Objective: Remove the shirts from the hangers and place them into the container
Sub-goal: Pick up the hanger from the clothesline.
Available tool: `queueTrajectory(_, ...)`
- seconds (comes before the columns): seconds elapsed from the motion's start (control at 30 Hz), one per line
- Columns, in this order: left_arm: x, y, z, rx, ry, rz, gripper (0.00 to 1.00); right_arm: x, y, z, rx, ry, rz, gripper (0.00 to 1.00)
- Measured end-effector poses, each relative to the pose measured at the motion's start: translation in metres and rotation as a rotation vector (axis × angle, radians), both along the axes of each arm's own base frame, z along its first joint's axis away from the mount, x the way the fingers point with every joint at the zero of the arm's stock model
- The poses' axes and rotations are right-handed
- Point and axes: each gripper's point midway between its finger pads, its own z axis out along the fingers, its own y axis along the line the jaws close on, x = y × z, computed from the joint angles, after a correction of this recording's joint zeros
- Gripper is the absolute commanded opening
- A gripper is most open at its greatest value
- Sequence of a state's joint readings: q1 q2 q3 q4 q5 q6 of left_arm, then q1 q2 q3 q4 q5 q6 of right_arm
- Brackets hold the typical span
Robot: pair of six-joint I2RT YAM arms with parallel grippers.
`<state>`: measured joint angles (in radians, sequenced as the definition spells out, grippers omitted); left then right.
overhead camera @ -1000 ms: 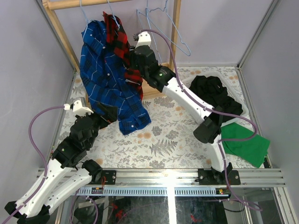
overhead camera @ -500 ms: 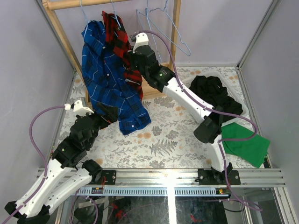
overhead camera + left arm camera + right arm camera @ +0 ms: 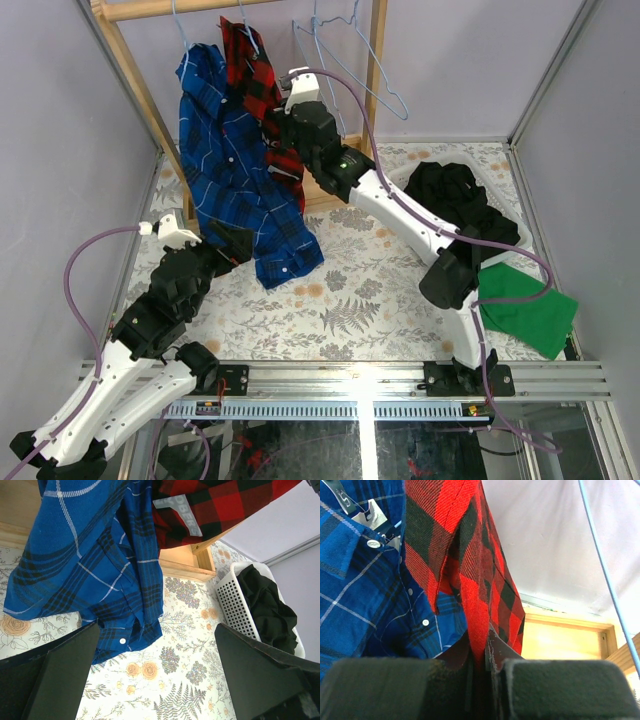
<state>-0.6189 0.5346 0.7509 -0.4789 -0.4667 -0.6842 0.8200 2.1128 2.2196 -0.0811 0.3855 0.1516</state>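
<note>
Pinching a hanging edge of the soft red-and-black plaid shirt (image 3: pixel 470 555), the right gripper (image 3: pixel 481 667) has its two fingers pressed together on the cloth. By my judgement, that hold is meant for dragging the shirt down and free. The shirt hangs from the rail of the light wooden rack (image 3: pixel 130 60) at the far left of the floral-covered table (image 3: pixel 350 290). It touches the blue plaid shirt with thin white lines (image 3: pixel 225 170) beside it, whose tail reaches down onto the tabletop. Further right on the rail hang thin light-blue wire hangers (image 3: pixel 602 555) with nothing on them, likely already stripped. Of the two hangers under the shirts, only the hooks show.

The left gripper (image 3: pixel 232 243) sits low near the blue shirt's hem, fingers spread wide with nothing between them — probably waiting to gather cloth as it drops.

The white plastic laundry basket with lattice sides (image 3: pixel 232 607) stands on the right of the table, well apart from the rack. It holds a heap of plain black shirts (image 3: pixel 265 605) that rises above the rim; no hanger shows in it. A flat green cloth (image 3: pixel 525 310) lies outside it, nearer the arm bases. With two shirts on the rail, the task looks about half done.
</note>
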Motion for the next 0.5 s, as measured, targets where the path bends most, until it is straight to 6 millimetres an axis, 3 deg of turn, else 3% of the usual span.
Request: queueTrajectory(0.5,0.0,-0.003,-0.002,0.002,0.008,-0.012,1.0,-0.018,-0.026,0.042,0.04,-0.054,-0.024,0.0)
